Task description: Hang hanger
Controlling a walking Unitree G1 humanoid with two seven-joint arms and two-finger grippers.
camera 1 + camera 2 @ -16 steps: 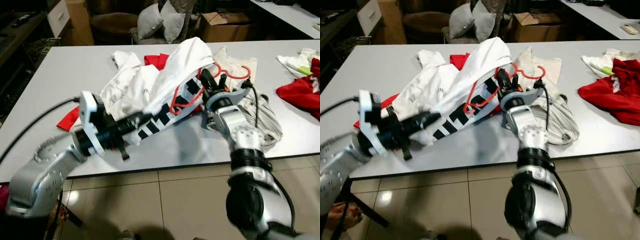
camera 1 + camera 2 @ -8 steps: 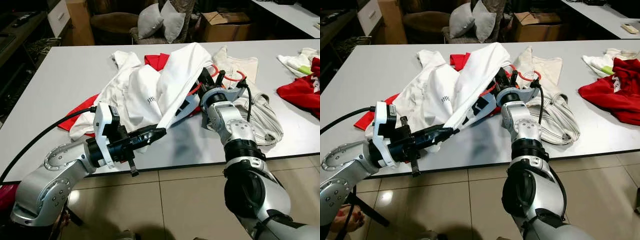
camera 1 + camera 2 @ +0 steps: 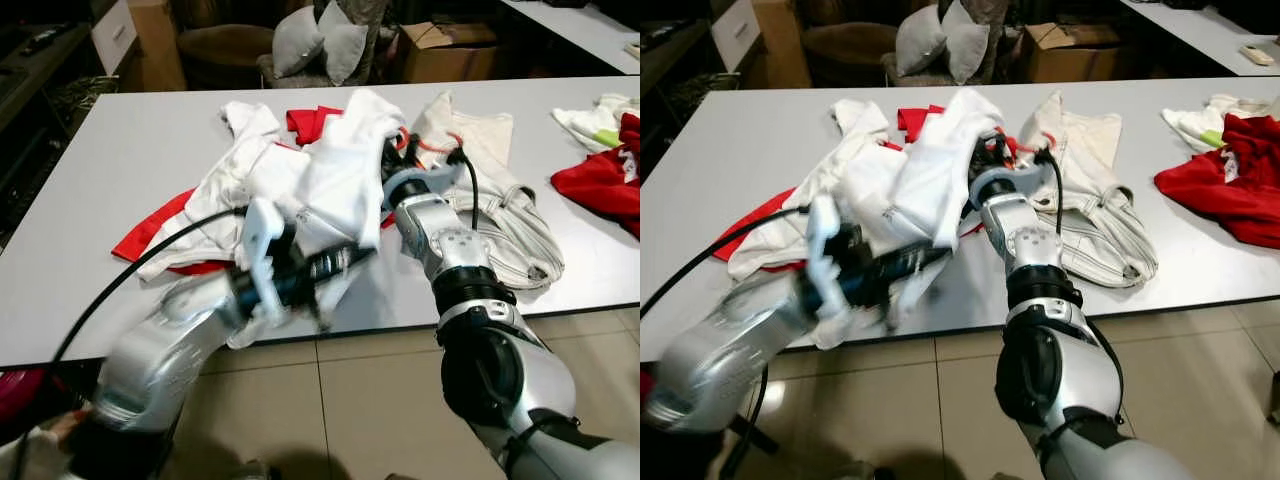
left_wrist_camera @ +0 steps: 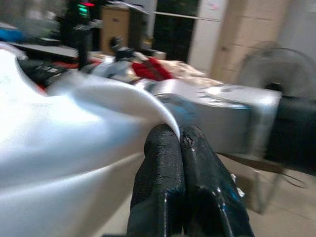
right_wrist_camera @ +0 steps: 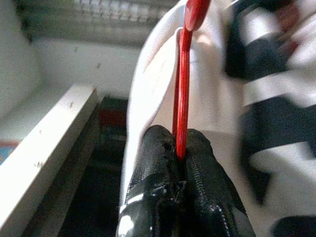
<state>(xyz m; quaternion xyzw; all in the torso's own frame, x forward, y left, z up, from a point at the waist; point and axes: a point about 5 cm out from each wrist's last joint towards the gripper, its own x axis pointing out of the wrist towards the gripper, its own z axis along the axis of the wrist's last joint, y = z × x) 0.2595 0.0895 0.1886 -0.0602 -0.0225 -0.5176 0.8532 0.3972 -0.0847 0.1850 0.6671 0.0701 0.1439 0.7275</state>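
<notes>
A white shirt [image 3: 330, 190] with black stripes lies bunched in the middle of the grey table [image 3: 120, 140]. My left gripper [image 3: 348, 260], blurred, is near the front table edge and is shut on the shirt's hem [image 4: 98, 128]. In the left wrist view its fingertips [image 4: 168, 143] pinch the white fabric. My right gripper [image 3: 392, 158] reaches under the far side of the shirt and is shut on a thin red hanger [image 5: 183, 74]. Part of the hanger's red wire [image 3: 408, 140] pokes out behind the shirt; the remainder is hidden in the fabric.
A cream garment [image 3: 480, 135] and a pale striped one [image 3: 525, 235] lie to the right of my right arm. Red cloth [image 3: 600, 175] sits at the table's right edge, more red cloth [image 3: 150, 225] at the left. Pillows [image 3: 320, 40] and a cardboard box [image 3: 440, 50] stand behind.
My left arm has swung right and in toward the table with the shirt hem. The right gripper has carried the hanger farther back and left. The shirt is more bunched up.
</notes>
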